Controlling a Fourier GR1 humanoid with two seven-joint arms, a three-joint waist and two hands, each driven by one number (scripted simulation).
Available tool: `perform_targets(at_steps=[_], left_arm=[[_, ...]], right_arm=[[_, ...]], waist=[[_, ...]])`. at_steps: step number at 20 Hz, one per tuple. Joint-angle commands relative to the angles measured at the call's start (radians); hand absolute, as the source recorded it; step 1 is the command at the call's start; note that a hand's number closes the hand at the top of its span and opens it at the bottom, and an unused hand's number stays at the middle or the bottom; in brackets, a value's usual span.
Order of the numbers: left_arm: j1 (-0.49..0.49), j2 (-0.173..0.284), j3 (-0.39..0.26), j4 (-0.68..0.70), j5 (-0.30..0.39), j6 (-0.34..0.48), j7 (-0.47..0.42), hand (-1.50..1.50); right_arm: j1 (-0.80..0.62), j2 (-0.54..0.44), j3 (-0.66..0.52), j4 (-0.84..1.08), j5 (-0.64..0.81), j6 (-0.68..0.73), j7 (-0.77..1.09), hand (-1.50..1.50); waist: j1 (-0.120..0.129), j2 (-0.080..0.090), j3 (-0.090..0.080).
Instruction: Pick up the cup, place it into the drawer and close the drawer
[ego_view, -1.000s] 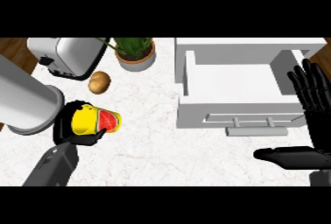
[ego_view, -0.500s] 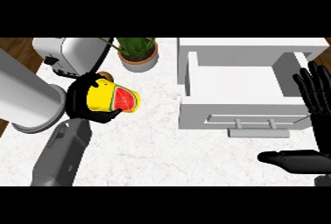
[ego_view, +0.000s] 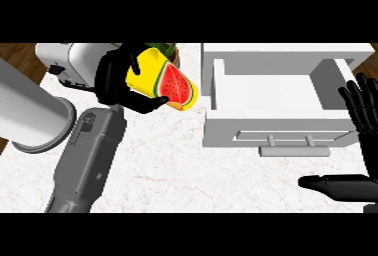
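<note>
Cup (ego_view: 164, 82), yellow with a watermelon print, looks light, rigid and smooth, so keep your left hand (ego_view: 118, 80) curled round its wall at ten o'clock of the open drawer (ego_view: 277, 92); your right hand (ego_view: 362, 112) rests open at three.

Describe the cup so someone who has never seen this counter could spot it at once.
Start from the open white drawer on the counter's right side and look just left of its left wall. There the left hand curls round the cup, holding it tilted above the marble top. It is bright yellow with a red watermelon slice printed on it, the only vivid thing there.
</note>
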Motion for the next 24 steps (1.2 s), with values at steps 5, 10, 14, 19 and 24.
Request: perform_targets(at_steps=[5, 10, 14, 19, 24], left_arm=[[-0.171, -0.031, -0.15, -0.072, -0.017, 0.226, 0.223, 1.5], [-0.363, -0.031, -0.2, 0.047, 0.029, 0.367, 0.287, 1.5], [-0.461, -0.031, -0.209, 0.187, 0.114, 0.377, 0.318, 1.5], [-0.514, -0.031, -0.285, 0.379, 0.209, 0.414, 0.215, 1.5], [-0.524, -0.031, -0.392, 0.478, 0.277, 0.438, 0.187, 1.5]], right_arm=[[0.035, -0.011, -0.046, 0.021, -0.049, 0.039, -0.058, -1.5], [0.007, -0.018, -0.042, 0.026, -0.045, 0.039, -0.033, -1.5], [-0.021, -0.026, -0.026, 0.019, -0.029, 0.037, -0.001, -1.5], [-0.041, 0.0, 0.006, 0.063, 0.005, 0.025, -0.03, -1.5], [-0.023, 0.009, 0.015, 0.005, -0.002, 0.021, 0.008, -1.5]], waist=[[-0.012, 0.002, 0.0], [-0.024, 0.005, 0.0], [-0.03, 0.009, 0.0], [-0.045, 0.015, 0.0], [-0.056, 0.015, 0.0]])
